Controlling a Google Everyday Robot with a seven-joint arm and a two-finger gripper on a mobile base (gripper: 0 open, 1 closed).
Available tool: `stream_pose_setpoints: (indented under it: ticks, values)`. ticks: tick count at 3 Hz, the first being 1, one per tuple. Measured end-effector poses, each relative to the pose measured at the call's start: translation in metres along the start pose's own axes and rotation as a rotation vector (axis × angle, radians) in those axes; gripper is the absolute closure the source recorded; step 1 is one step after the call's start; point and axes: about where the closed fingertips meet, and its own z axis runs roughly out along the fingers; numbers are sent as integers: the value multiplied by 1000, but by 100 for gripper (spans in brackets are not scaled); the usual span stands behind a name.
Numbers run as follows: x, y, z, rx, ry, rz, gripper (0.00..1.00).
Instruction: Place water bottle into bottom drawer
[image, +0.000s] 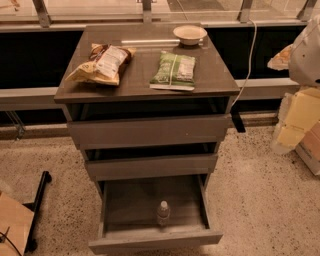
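The water bottle (163, 212) is small and clear with a white cap. It stands upright inside the bottom drawer (150, 241), near the middle of the drawer's front wall. The bottom drawer is pulled far out from the grey-brown cabinet (145, 85). My gripper (299, 120) is at the right edge of the view, level with the upper drawers and well away from the bottle. It holds nothing that I can see. The white arm (307, 50) rises above it.
The two upper drawers (150, 131) stand slightly open. On the cabinet top lie a brown chip bag (102, 62), a green snack bag (174, 70) and a white bowl (190, 34). A black stand (37, 200) and cardboard (12, 220) sit at the lower left on the speckled floor.
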Motion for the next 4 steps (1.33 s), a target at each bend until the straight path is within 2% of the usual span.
stream_pose_setpoints:
  ticks: [1, 2, 3, 4]
  values:
    - [0, 0, 0, 0, 0, 0, 0]
    - [6, -4, 14, 5, -33, -26, 0]
    - [33, -15, 35, -6, -146, 5, 0]
    - [23, -10, 40, -40, -226, 15, 0]
